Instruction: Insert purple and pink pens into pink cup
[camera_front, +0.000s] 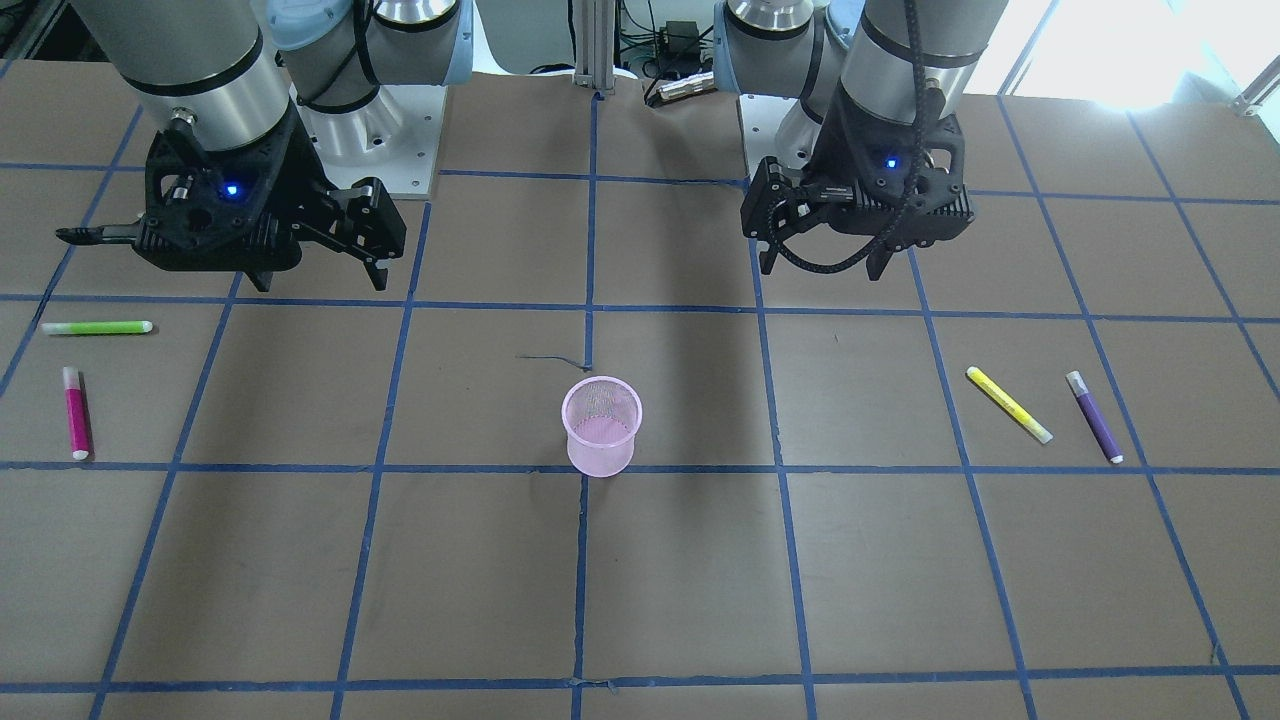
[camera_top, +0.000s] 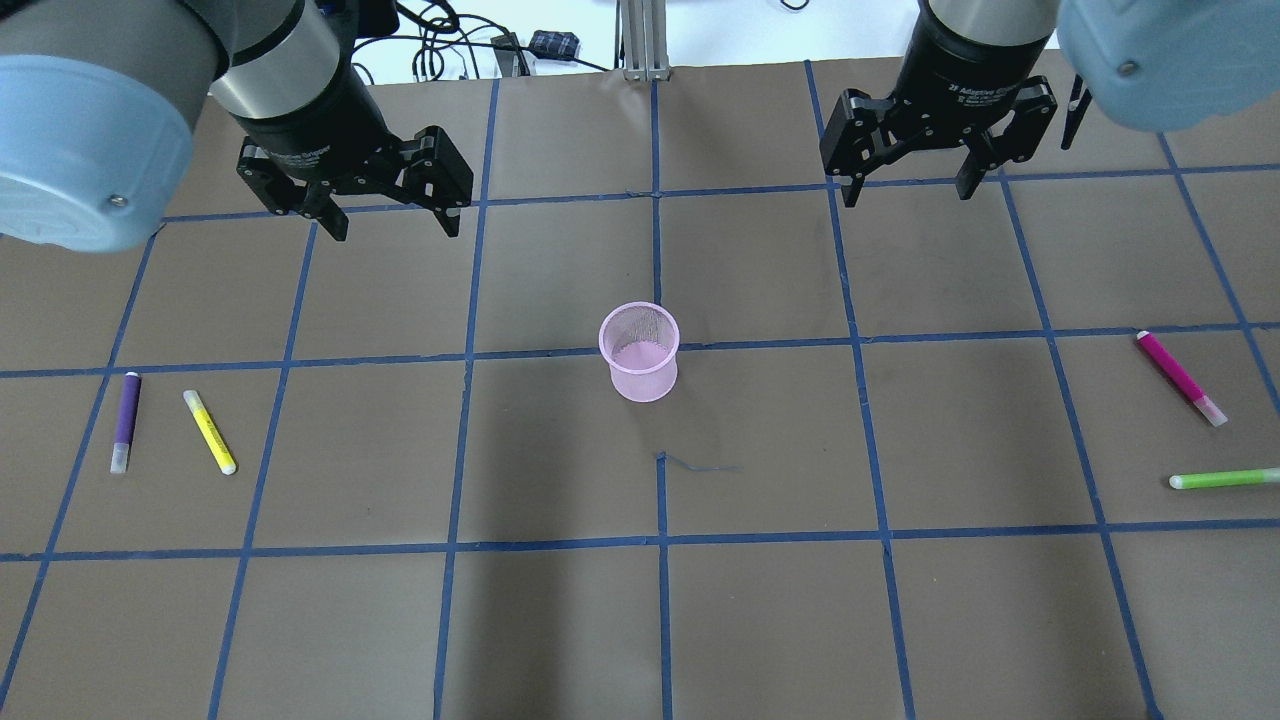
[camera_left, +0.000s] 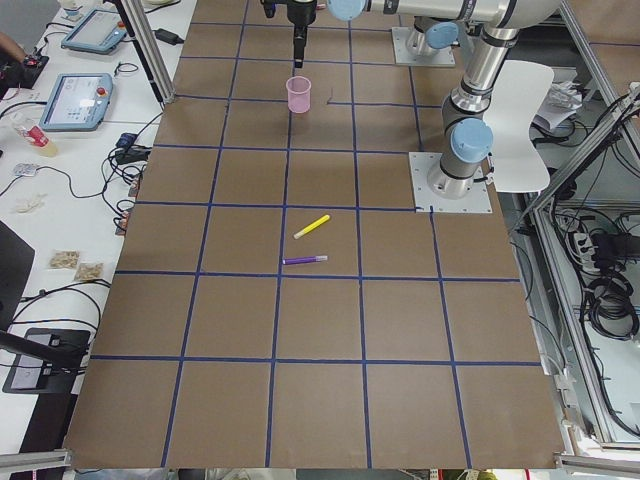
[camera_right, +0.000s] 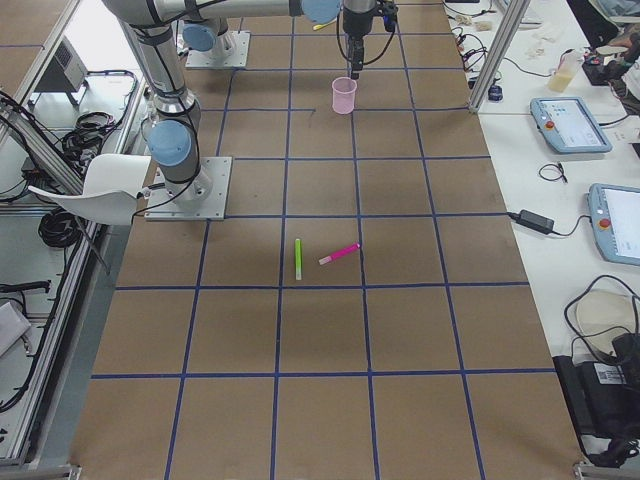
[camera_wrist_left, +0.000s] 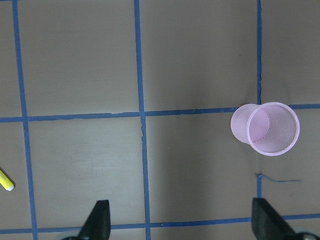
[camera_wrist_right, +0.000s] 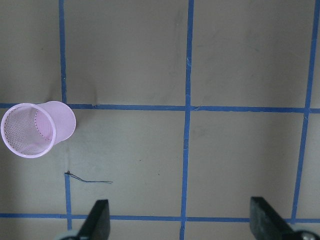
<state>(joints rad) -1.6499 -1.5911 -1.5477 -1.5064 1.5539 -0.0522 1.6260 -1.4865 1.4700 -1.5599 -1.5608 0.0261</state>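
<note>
**Layout of the table and the two grippers.** One round, tapered pink mesh cup (camera_top: 640, 352) is shown standing upright near the middle of the brown paper-covered table (camera_top: 760, 620), which is ruled into squares by blue tape.

Four slim marker pens are counted, all lying flat on the surface:
- On the robot's left side, one purple pen (camera_top: 125, 421) with a pale end and one yellow pen (camera_top: 209, 432) are seen near each other but not touching.
- On the robot's right side, one deep pink pen (camera_top: 1181, 378) and one green pen (camera_top: 1223, 479) are likewise placed near each other and apart.

All four pens are well apart from the cup, and none is held in it.

Two black two-finger grippers are counted. The left gripper (camera_top: 395, 225) is held above the table, off to the cup's left. Its jaws are spread wide, with nothing gripped and nothing touched. In the left wrist view its fingers (camera_wrist_left: 100, 220) are seen at the lower edge with only bare table between them. The right gripper (camera_top: 908, 190) is held above the table on the cup's other side. Its jaws are equally wide apart, and nothing is carried or touched.
</note>
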